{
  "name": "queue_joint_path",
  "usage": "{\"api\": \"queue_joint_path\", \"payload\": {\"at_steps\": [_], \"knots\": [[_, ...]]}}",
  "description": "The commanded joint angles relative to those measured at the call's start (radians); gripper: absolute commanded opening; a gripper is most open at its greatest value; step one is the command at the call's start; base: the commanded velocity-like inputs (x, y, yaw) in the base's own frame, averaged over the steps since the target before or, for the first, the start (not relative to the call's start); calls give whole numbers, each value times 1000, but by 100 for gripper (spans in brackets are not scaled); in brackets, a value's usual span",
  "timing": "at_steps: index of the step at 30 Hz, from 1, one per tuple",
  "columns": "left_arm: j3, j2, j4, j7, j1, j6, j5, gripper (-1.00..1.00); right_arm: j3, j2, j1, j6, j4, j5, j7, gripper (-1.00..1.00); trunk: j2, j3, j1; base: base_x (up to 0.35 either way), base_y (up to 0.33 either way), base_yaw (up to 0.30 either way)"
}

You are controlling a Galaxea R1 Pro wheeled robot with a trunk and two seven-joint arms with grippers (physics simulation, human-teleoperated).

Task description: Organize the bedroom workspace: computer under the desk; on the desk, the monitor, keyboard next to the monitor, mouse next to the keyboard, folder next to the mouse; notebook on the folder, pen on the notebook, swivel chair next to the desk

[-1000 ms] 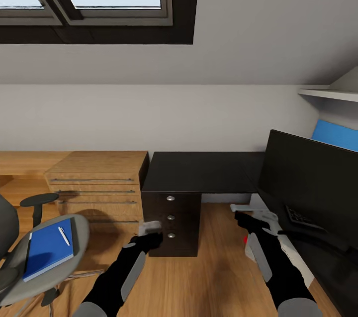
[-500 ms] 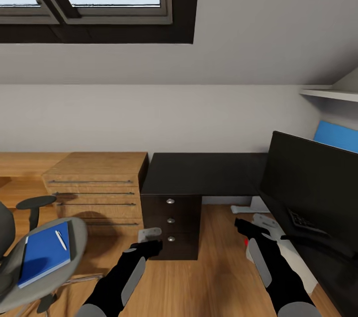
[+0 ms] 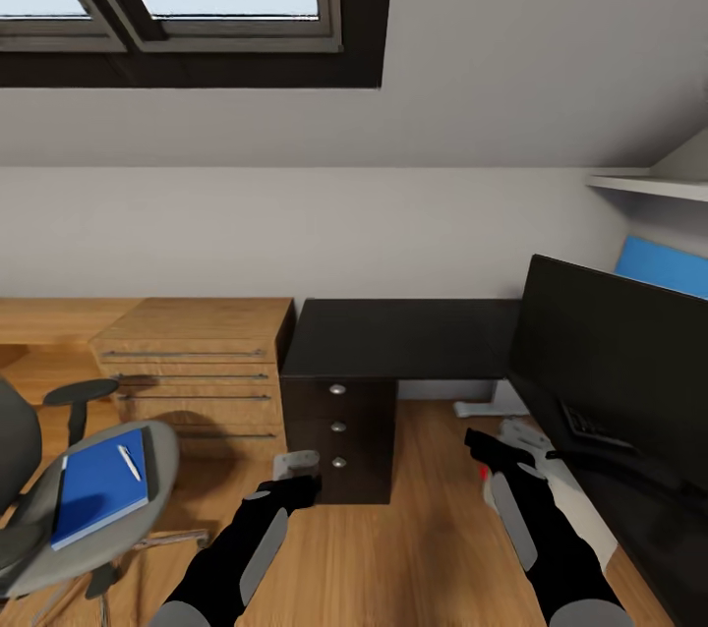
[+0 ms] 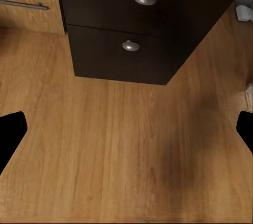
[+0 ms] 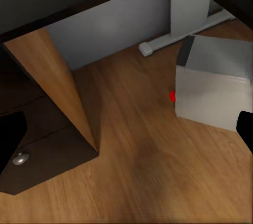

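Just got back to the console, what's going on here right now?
Nothing is being held: the left gripper and right gripper both hang open over the wooden floor in front of the desk. The folder, with the pen on it, lies on the swivel chair. The monitor stands on the desk, the computer under it.
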Motion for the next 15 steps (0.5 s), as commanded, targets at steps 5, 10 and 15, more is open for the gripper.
{"api": "queue_joint_path", "payload": {"at_steps": [5,10,15], "knots": [[-4,0,-2,9,-1,3,11,100,-2,0,0,2,-3,-10,-5,100,-1,-1,-1,-332,0,0],[-4,0,-2,10,-1,3,11,100,-2,0,1,3,-3,-9,-7,100,-1,-1,-1,-326,-81,0],[-4,0,-2,10,-1,3,10,100,-2,0,2,3,-3,-9,-7,100,-1,-1,-1,-285,-196,0]]}}
